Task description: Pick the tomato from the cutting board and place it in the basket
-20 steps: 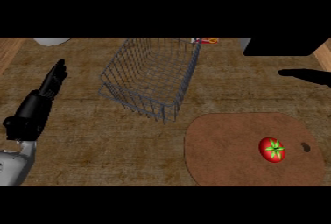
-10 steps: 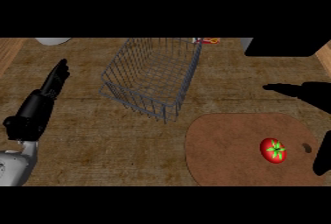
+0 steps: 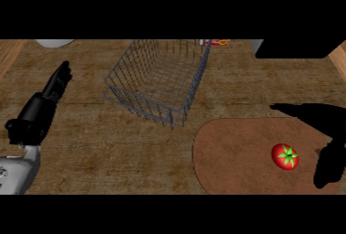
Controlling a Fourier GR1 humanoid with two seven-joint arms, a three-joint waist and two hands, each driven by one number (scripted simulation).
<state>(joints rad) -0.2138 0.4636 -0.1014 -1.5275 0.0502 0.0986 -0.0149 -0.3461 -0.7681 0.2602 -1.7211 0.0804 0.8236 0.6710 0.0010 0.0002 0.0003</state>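
A red tomato with a green stem star lies on the right part of the round brown cutting board. My right hand hangs just right of and above the tomato, fingers straight and spread, not touching it. The wire basket stands up and left of the board, nothing inside it. My left hand rests at the far left, fingers straight and pointing away, holding nothing.
A dark block sits at the top right corner. A white round object shows at the top left edge, and a small red and yellow item lies behind the basket. Bare wooden counter spreads between basket and left arm.
My right hand has come in from the upper right, down and leftward, and now hovers beside the tomato. The left hand, tomato and basket have not moved.
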